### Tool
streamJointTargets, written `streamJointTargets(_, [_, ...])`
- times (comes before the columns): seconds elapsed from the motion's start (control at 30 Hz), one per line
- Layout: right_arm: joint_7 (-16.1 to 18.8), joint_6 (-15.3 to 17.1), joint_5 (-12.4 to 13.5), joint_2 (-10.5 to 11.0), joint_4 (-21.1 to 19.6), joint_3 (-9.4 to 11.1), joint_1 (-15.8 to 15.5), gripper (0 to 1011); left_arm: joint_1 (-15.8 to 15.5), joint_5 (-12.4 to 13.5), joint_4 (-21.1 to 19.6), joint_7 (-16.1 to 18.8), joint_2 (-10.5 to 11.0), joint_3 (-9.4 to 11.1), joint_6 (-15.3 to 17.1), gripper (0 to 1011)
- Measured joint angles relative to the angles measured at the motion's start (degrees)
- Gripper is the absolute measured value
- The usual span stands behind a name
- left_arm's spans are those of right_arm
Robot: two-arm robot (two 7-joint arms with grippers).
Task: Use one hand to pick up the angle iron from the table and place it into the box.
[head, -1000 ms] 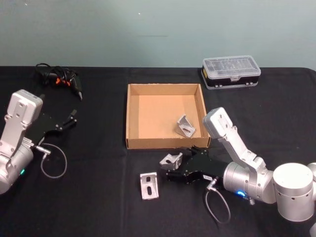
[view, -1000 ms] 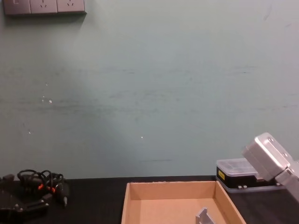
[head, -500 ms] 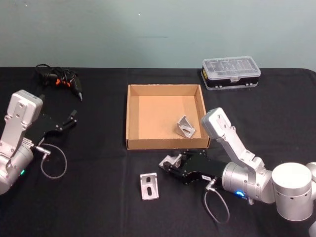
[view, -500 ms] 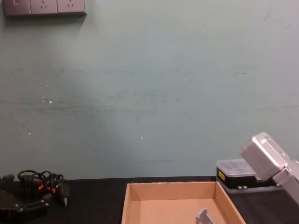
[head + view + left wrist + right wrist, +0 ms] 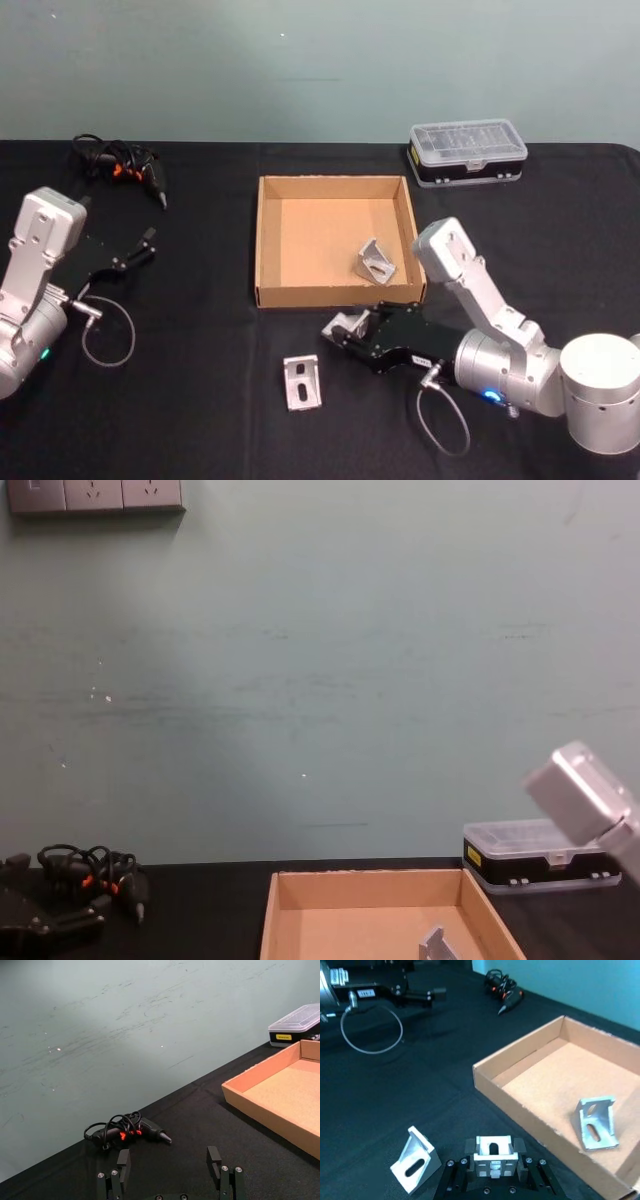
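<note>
right gripper [image 5: 343, 330] is clamping an angle iron [image 5: 346, 323]: jaws narrow, pinching its two flanks, slotted face turned up toward the wrist cam. it's hanging low over the table [image 5: 200, 400], just in front of the box [image 5: 340, 293] near wall, toward that wall's right half. can't tell if the iron is touching the table or clear of it.

right arm [image 5: 480, 300] is coming in from the right side. its forearm is lying low and pointing left, and one grey link is angling up beside the box's near right corner. blue ring [image 5: 490, 393] is glowing behind the wrist.

second iron [image 5: 302, 382] is lying on the table to the gripper's left and nearer the robot, apart from it. third iron [image 5: 375, 258] is standing inside the box, near its right wall.

left gripper [image 5: 168, 1152] is idling over the table's left side, jaws wide, gripping nothing. corded tool [image 5: 125, 165] is lying at the far left, and the case [image 5: 468, 150] is sitting at the far right behind the box.
</note>
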Motion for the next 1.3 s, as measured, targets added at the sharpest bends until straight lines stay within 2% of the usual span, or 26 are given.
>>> streamJointTargets(0.3, [-1.44,1.37,0.08,2.08,-6.58,2.20,-0.60,450,0.00,0.00,0.00,0.00,0.00,0.00,0.00,1000])
streamJointTargets(0.43, [-1.72,1.84,-0.02,2.20,-7.48,2.63,0.42,450,0.00,0.00,0.00,0.00,0.00,0.00,0.00,1000])
streamJointTargets(0.53, [-1.74,2.38,-0.39,1.72,-7.03,2.65,2.34,450,0.00,0.00,0.00,0.00,0.00,0.00,0.00,1000])
streamJointTargets(0.77, [-1.31,3.26,-1.64,-0.89,-2.13,0.92,7.44,451,0.00,0.00,0.00,0.00,0.00,0.00,0.00,1000])
streamJointTargets(0.93, [-0.42,3.46,-2.97,-4.14,3.90,-1.44,11.85,450,0.00,0.00,0.00,0.00,0.00,0.00,0.00,1000])
streamJointTargets(0.97, [-0.42,3.46,-2.97,-4.14,3.90,-1.44,11.85,450,0.00,0.00,0.00,0.00,0.00,0.00,0.00,1000])
streamJointTargets(1.17, [0.31,3.43,-4.05,-6.99,9.72,-3.02,15.45,450,0.00,0.00,0.00,0.00,0.00,0.00,0.00,1000])
streamJointTargets(1.3, [0.45,3.35,-4.44,-7.93,12.02,-3.40,16.62,450,0.00,0.00,0.00,0.00,0.00,0.00,0.00,1000])
